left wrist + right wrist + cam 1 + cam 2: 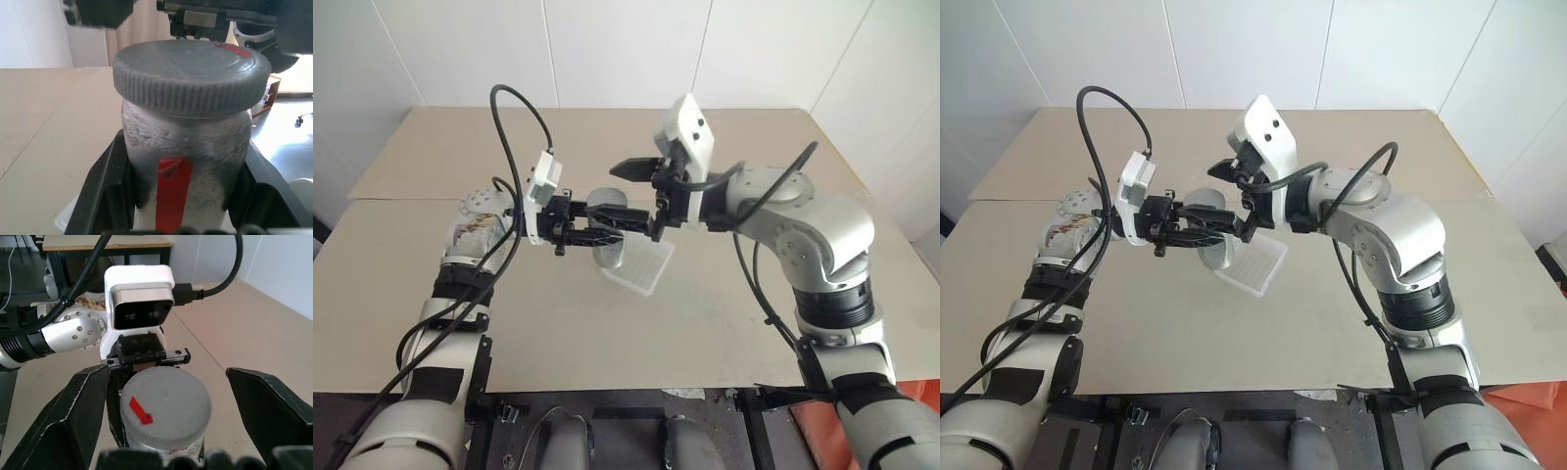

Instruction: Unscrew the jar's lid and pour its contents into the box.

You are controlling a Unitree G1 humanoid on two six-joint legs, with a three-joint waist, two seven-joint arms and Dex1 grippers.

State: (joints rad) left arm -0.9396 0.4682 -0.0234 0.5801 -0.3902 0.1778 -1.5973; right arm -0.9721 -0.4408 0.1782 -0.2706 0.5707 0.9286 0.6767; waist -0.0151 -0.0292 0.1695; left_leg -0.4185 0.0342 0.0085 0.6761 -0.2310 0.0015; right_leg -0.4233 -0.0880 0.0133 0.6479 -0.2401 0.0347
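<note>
My left gripper (605, 229) is shut on the jar (186, 142), a clear-grey cylinder with a red mark on its side, held in the air above the table. The ribbed grey lid (164, 406) with a red mark sits on the jar. My right gripper (166, 374) is open, with one black finger on each side of the lid and a gap on both sides. The box (641, 266), a shallow translucent white tray, lies on the table just below and to the right of the jar.
The beige table (607, 333) stretches wide around the box, with a seam along its left part. Black cables (514, 127) loop above my left arm. White walls stand behind the table's far edge.
</note>
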